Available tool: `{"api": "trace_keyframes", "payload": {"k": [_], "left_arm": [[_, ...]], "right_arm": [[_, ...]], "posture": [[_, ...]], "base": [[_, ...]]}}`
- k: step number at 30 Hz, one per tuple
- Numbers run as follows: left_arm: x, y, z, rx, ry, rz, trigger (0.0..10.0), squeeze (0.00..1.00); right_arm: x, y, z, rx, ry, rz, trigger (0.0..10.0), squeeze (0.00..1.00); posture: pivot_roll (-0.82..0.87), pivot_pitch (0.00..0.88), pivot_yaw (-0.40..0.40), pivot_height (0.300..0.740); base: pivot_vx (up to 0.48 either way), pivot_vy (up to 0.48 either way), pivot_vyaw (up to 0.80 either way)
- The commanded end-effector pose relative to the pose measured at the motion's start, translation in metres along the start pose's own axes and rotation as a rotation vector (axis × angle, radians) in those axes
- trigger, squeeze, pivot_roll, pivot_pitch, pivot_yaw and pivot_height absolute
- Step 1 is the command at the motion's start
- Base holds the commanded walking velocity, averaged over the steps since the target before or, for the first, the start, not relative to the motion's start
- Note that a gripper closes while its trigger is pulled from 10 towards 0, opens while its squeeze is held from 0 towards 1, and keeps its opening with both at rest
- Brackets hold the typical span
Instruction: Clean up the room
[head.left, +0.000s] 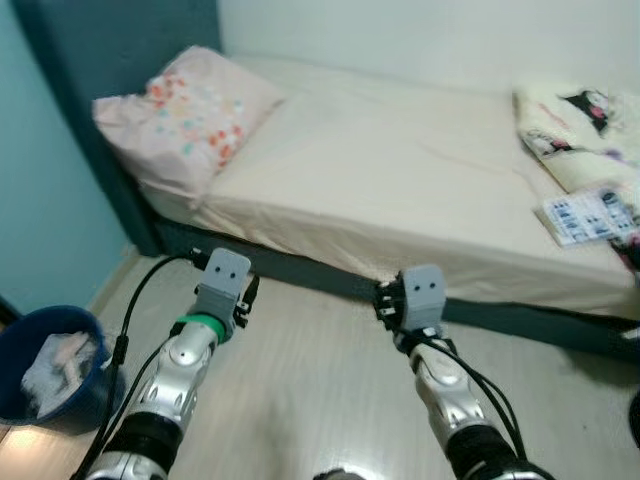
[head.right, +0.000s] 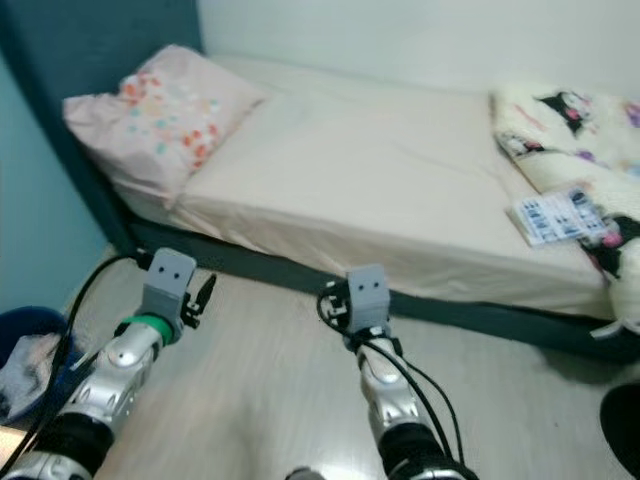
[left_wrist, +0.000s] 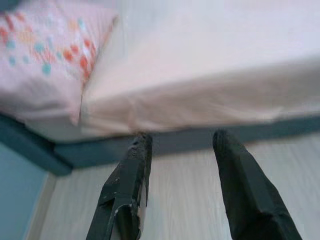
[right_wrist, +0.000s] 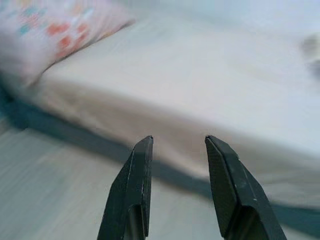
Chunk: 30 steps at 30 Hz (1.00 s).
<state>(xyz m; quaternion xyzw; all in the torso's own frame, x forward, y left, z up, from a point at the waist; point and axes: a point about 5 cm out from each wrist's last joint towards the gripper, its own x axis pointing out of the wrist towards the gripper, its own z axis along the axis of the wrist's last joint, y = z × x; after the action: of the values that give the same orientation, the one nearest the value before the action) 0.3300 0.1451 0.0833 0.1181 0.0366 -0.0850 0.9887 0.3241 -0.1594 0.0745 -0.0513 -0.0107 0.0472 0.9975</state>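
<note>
Cream-sheeted bed (head.left: 400, 180) on a dark teal frame fills the space ahead of the robot, its long side running across the view. A pink pillow with a scattered floral print (head.left: 185, 115) lies at the head end by the teal headboard. At the far right a cream blanket printed with cartoon figures (head.left: 580, 130) is bunched up, and a flat printed package (head.left: 590, 215) lies near the mattress edge beside it. On the pale wood floor (head.left: 310, 380) to the left stands a dark blue bin (head.left: 50, 365) holding crumpled white material. The left gripper (left_wrist: 177, 150) and right gripper (right_wrist: 177, 145) hover over the floor before the bed frame, fingers parted and empty.
</note>
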Motion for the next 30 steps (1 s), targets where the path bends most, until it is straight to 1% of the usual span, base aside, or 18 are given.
{"api": "trace_keyframes", "payload": {"k": [1, 2, 4, 5, 7, 8, 10, 11, 12, 13, 16, 17, 19, 20, 21, 25, 27, 30], "left_arm": [[-0.007, 0.018, -0.012, -0.008, 0.036, 0.109, 10.0, 0.0], [-0.007, 0.018, -0.012, -0.008, 0.036, 0.109, 10.0, 0.0], [-0.014, 0.042, -0.02, -0.001, 0.061, 0.248, 10.0, 0.0], [-0.014, 0.042, -0.02, -0.001, 0.061, 0.248, 10.0, 0.0], [-0.024, 0.057, -0.027, 0.032, 0.073, 0.301, 10.0, 0.0], [-0.024, 0.057, -0.027, 0.032, 0.073, 0.301, 10.0, 0.0], [-0.034, 0.065, -0.035, 0.051, 0.091, 0.315, 10.0, 0.0], [-0.034, 0.065, -0.035, 0.051, 0.091, 0.315, 10.0, 0.0], [-0.044, 0.074, -0.041, 0.059, 0.102, 0.346, 10.0, 0.0], [-0.047, 0.077, -0.042, 0.061, 0.103, 0.357, 10.0, 0.0], [-0.048, 0.078, -0.042, 0.062, 0.103, 0.363, 10.0, 0.0], [-0.045, 0.074, -0.037, 0.064, 0.078, 0.336, 10.0, 0.0], [-0.045, 0.074, -0.037, 0.064, 0.078, 0.336, 10.0, 0.0], [-0.042, 0.071, -0.034, 0.065, 0.064, 0.318, 10.0, 0.0], [-0.036, 0.063, -0.028, 0.062, 0.044, 0.269, 10.0, 0.0], [-0.03, 0.056, -0.022, 0.057, 0.027, 0.22, 10.0, 0.0], [-0.024, 0.047, -0.015, 0.056, 0.001, 0.165, 10.0, 0.0], [-0.022, 0.043, -0.012, 0.047, -0.013, 0.143, 10.0, 0.0]], "right_arm": [[-0.004, 0.002, 0.0, 0.015, -0.015, -0.006, 10.0, 0.0], [-0.004, 0.002, 0.0, 0.015, -0.015, -0.006, 10.0, 0.0], [-0.007, 0.006, -0.006, 0.019, 0.007, 0.013, 10.0, 0.0], [-0.007, 0.006, -0.006, 0.019, 0.007, 0.013, 10.0, 0.0], [-0.008, 0.014, -0.011, 0.025, 0.026, 0.044, 10.0, 0.0], [-0.008, 0.014, -0.011, 0.025, 0.026, 0.044, 10.0, 0.0], [-0.006, 0.024, -0.01, 0.029, 0.031, 0.086, 10.0, 0.0], [-0.006, 0.024, -0.01, 0.029, 0.031, 0.086, 10.0, 0.0], [0.001, 0.035, -0.005, 0.032, 0.028, 0.131, 10.0, 0.0], [0.003, 0.039, -0.003, 0.032, 0.026, 0.144, 10.0, 0.0], [0.004, 0.04, -0.002, 0.032, 0.025, 0.15, 10.0, 0.0], [0.008, 0.043, 0.004, 0.029, 0.012, 0.165, 10.0, 0.0], [0.008, 0.043, 0.004, 0.029, 0.012, 0.165, 10.0, 0.0], [0.01, 0.044, 0.006, 0.029, 0.008, 0.167, 10.0, 0.0], [0.009, 0.041, 0.006, 0.029, 0.004, 0.156, 10.0, 0.0], [0.007, 0.037, 0.003, 0.028, 0.008, 0.142, 10.0, 0.0], [0.002, 0.032, -0.002, 0.027, 0.016, 0.123, 10.0, 0.0], [0.001, 0.03, -0.003, 0.03, 0.018, 0.114, 10.0, 0.0]], "posture": [[-0.05, 0.0, 0.048, 0.735], [-0.05, 0.0, 0.048, 0.735], [-0.02, 0.0, 0.033, 0.735], [-0.02, 0.0, 0.033, 0.735], [0.0, 0.003, 0.018, 0.735], [0.0, 0.003, 0.018, 0.735], [0.02, 0.005, 0.008, 0.735], [0.02, 0.005, 0.008, 0.735], [0.07, 0.01, -0.018, 0.735], [0.07, 0.01, -0.018, 0.735], [0.07, 0.011, -0.022, 0.735], [0.08, 0.009, -0.025, 0.735], [0.08, 0.009, -0.025, 0.735], [0.07, 0.008, -0.019, 0.735], [0.06, 0.006, -0.016, 0.735], [0.04, 0.005, -0.005, 0.735], [0.04, 0.005, -0.005, 0.735], [0.03, 0.006, 0.004, 0.735]], "base": [[0.0, 0.0, -0.8], [0.0, 0.0, -0.8], [0.0, 0.0, -0.79], [0.0, 0.0, -0.79], [0.0, 0.0, -0.79], [0.0, 0.0, -0.79], [0.0, 0.0, -0.79], [0.0, 0.0, -0.79], [0.0, 0.0, -0.79], [0.0, 0.0, -0.79], [0.0, 0.0, -0.79], [0.0, 0.0, -0.79], [0.0, 0.0, -0.79], [0.0, 0.0, -0.79], [0.0, 0.0, -0.79], [0.0, 0.0, -0.79], [0.0, 0.0, -0.79], [0.0, 0.0, -0.79]]}}
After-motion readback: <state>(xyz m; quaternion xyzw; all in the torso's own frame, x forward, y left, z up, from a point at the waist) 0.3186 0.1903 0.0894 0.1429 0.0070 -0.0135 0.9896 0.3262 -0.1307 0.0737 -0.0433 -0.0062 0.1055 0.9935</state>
